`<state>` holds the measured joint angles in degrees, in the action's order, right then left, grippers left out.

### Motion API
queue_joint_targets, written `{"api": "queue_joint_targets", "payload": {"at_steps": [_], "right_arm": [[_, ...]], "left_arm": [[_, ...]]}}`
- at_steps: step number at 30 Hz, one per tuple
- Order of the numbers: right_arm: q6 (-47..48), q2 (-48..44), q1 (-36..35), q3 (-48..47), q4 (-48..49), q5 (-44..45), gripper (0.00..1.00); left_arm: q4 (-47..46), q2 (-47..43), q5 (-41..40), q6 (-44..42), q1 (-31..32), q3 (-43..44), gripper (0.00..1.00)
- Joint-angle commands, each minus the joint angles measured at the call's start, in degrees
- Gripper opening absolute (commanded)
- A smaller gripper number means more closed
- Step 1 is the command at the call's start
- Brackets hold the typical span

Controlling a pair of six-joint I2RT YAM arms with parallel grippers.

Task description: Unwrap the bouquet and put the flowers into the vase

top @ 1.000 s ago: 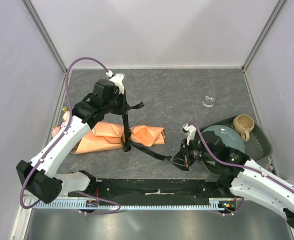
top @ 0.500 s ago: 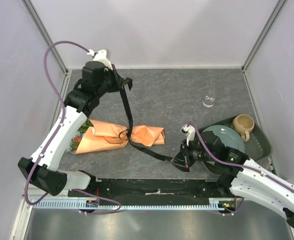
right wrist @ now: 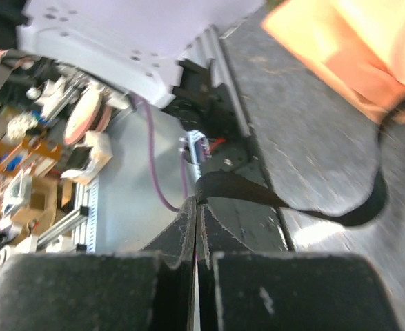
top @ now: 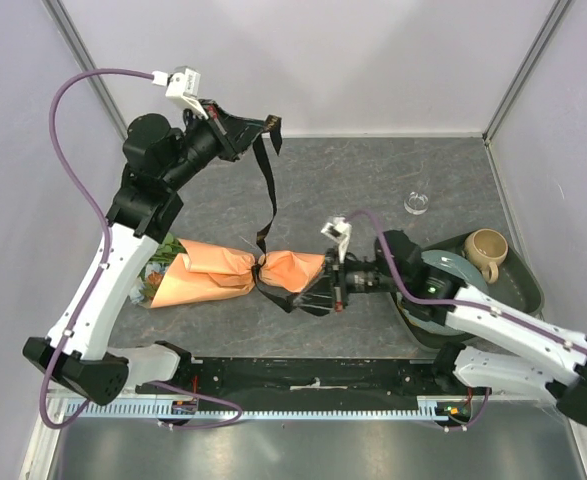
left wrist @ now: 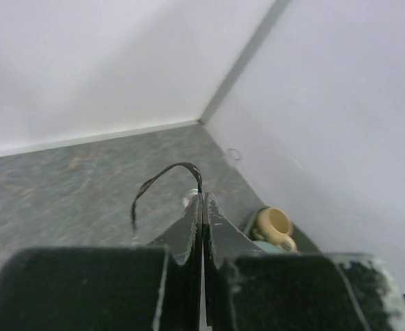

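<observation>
The bouquet point(top: 228, 273) lies on its side at the left, wrapped in orange-tan paper, with its flowers point(top: 156, 262) peeking out at the left end behind the left arm. A black ribbon point(top: 269, 190) still cinches its waist. My left gripper point(top: 260, 127) is raised near the back wall, shut on one ribbon end point(left wrist: 162, 176). My right gripper point(top: 307, 299) sits just right of the bouquet, shut on the other ribbon end point(right wrist: 295, 205). The orange paper point(right wrist: 340, 48) fills the right wrist view's top corner. The small clear vase point(top: 416, 202) stands at the back right, apart from both grippers.
A dark green tray point(top: 521, 292) at the right holds a pale blue plate point(top: 461, 268) and a beige mug point(top: 487, 247), which also shows as the mug point(left wrist: 274, 225) in the left wrist view. White walls close in the back and both sides.
My left gripper rose and swung toward the back wall, drawing its ribbon end up. My right gripper moved left to the bouquet's right end with the other ribbon end.
</observation>
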<state>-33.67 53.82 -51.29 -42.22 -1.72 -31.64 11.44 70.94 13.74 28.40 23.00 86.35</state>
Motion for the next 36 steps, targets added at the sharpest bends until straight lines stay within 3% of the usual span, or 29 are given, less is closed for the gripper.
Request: {"api": "queue_joint_targets", "payload": {"at_steps": [1,5,9,12,15,24,27,28,29,30,32,33,34,36], "right_arm": [[3.07,8.56,-6.8,-12.32,11.3,-5.81,0.0],[6.77,16.03,-9.27,-21.22,12.09,-1.07,0.0],[8.09,18.42,-9.36,-26.6,12.35,7.37,0.0],[8.71,18.6,-9.44,-28.53,12.97,12.38,0.0],[9.06,18.42,-9.36,-29.94,13.4,14.23,0.0],[11.96,16.23,-9.36,-29.59,10.68,21.09,0.0],[11.79,16.31,-9.45,-29.15,10.85,22.14,0.0],[11.79,16.31,-9.36,-28.89,10.86,22.67,0.0],[11.7,16.4,-9.27,-28.8,10.77,23.11,0.0],[11.61,16.49,-9.36,-28.89,10.42,23.72,0.0],[11.78,17.54,-9.27,-29.85,8.67,25.74,0.0],[11.87,18.24,-9.18,-31.25,7.88,26.45,0.0],[11.96,19.47,-8.92,-32.04,6.56,27.67,0.0],[11.0,20.88,-7.35,-33.45,5.76,28.47,0.0]], "left_arm": [[-9.94,5.08,15.33,5.86,0.2,2.15,0.02],[-5.15,13.77,26.4,8.95,0.11,10.39,0.02],[7.93,22.21,30.2,7.02,-0.06,17.88,0.02],[12.53,26.09,30.13,5.09,-0.41,19.3,0.02],[13.34,28.46,29.59,5.26,-1.38,19.21,0.02],[4.2,34.17,45.4,13.34,-0.07,17.45,0.02],[6.47,34.01,47.26,11.6,0.64,16.05,0.02],[9.45,33.48,43.6,7.32,0.46,16.05,0.03],[15.13,32.69,40.7,4.5,0.2,16.74,0.09],[17.36,31.73,37.71,2.29,0.02,16.75,0.29],[18.35,27.96,32.52,-0.1,-1.46,14.92,0.51],[18.0,26.72,31.71,0.07,-2.17,14.03,0.81],[18.0,23.93,30.22,0.25,-3.74,13.42,0.91],[18.0,20.75,27.59,0.25,-5.33,11.22,0.98]]}}
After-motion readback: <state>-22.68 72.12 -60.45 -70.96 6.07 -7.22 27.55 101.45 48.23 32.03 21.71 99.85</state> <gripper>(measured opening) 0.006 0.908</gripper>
